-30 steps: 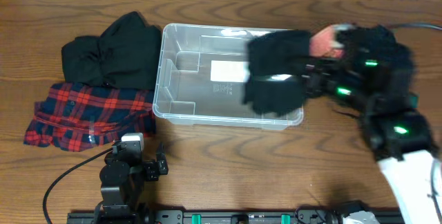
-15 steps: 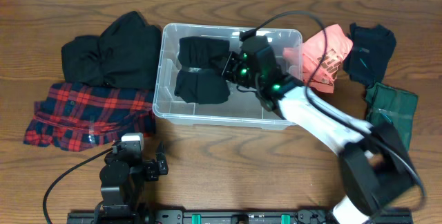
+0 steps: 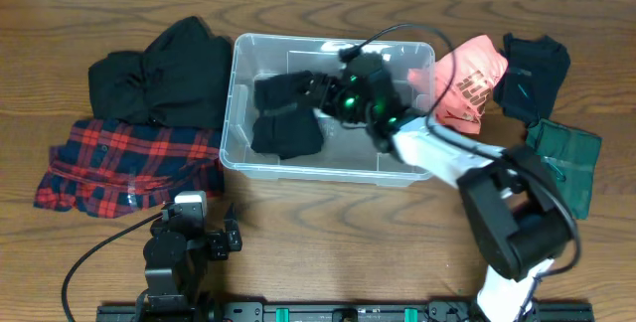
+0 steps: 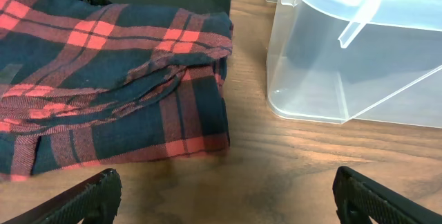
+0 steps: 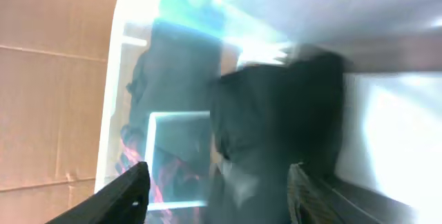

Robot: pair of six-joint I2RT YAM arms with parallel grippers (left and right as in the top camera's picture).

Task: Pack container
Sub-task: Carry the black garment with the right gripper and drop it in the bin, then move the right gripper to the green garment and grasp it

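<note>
The clear plastic container [image 3: 231, 113] stands mid-table; its near left corner shows in the left wrist view [image 4: 345, 86]. A black garment [image 3: 283, 128] lies in its left half. My right gripper [image 3: 323, 98] reaches into the container from the right, jaws open, and the black garment [image 5: 276, 127] sits blurred between and ahead of its fingers [image 5: 131, 189]. My left gripper [image 4: 224, 200] hovers wide open over bare wood at the front left [image 3: 194, 213], with nothing between its fingers.
A red-and-navy plaid shirt [image 3: 129, 163] [image 4: 103, 79] and a black clothes pile [image 3: 164, 74] lie left of the container. To its right lie a coral garment [image 3: 467, 79], a dark navy one [image 3: 535, 69] and a green one [image 3: 566, 158].
The right arm carried the black garment from the container's right end into its left half, then its jaws opened. The left arm has not moved.
</note>
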